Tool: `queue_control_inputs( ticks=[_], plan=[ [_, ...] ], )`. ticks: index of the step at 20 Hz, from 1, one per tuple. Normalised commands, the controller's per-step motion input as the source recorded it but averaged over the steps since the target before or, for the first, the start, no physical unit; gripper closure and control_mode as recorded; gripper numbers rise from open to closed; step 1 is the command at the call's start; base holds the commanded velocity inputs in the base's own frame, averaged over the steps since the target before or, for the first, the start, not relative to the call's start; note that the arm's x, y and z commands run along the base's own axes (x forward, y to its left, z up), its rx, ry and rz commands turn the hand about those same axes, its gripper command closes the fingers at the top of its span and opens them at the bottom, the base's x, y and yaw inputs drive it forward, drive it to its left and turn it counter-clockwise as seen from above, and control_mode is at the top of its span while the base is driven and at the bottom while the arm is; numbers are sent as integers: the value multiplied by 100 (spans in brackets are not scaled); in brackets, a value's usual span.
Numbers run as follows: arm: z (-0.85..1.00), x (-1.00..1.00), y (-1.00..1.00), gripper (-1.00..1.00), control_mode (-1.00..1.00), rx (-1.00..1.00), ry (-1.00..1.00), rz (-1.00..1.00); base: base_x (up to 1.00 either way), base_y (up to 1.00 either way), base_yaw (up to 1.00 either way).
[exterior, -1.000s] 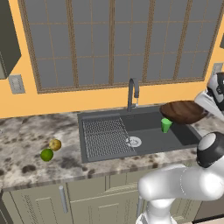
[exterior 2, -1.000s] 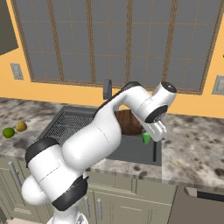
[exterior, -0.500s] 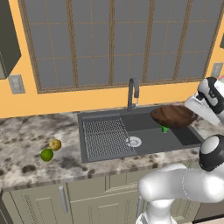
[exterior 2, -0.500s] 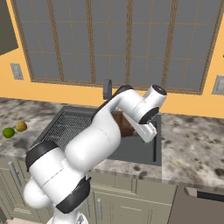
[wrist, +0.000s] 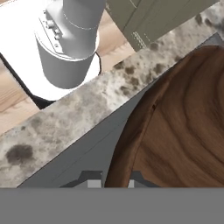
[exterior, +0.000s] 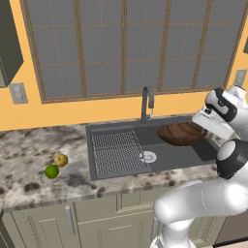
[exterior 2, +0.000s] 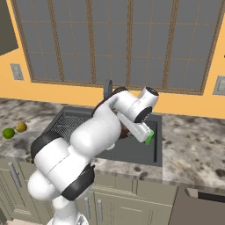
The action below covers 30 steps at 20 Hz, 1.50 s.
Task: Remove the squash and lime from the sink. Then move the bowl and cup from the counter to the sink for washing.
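Where the jaws pinch its rim, bowl above sink, tilted

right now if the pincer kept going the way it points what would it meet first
Most likely the sink floor: the pincer holds the bowl by its rim over the basin, with the counter edge beyond. Depth is unclear.

You can just see the gripper's fingertips: in the hand view the bowl rim runs between them and the frame's right side crops the bowl. From the right base, the arm hides most of the bowl and all but a sliver of the cup. Whether the bowl touches the sink floor, can't tell.
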Motion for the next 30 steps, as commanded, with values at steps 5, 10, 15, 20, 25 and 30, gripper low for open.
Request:
queue_control_inputs(
  ticks=[5, 10, 15, 20, 25, 30],
  plan=[
    [-23, 28, 15, 100, -100, 5, 9, 10, 0, 0, 0],
    [-22, 30, 6, 100, -100, 7, 9, 12, 0, 0, 0],
    [-20, 30, 0, 100, -100, 7, 6, 12, 0, 0, 0],
    [-18, 28, -1, 100, -100, 7, 2, 11, 0, 0, 0],
    [-16, 24, -12, 100, -100, 4, 0, 7, 0, 0, 0],
    [-18, 19, -12, 100, -100, 3, 0, 4, 0, 0, 0]
  ],
)
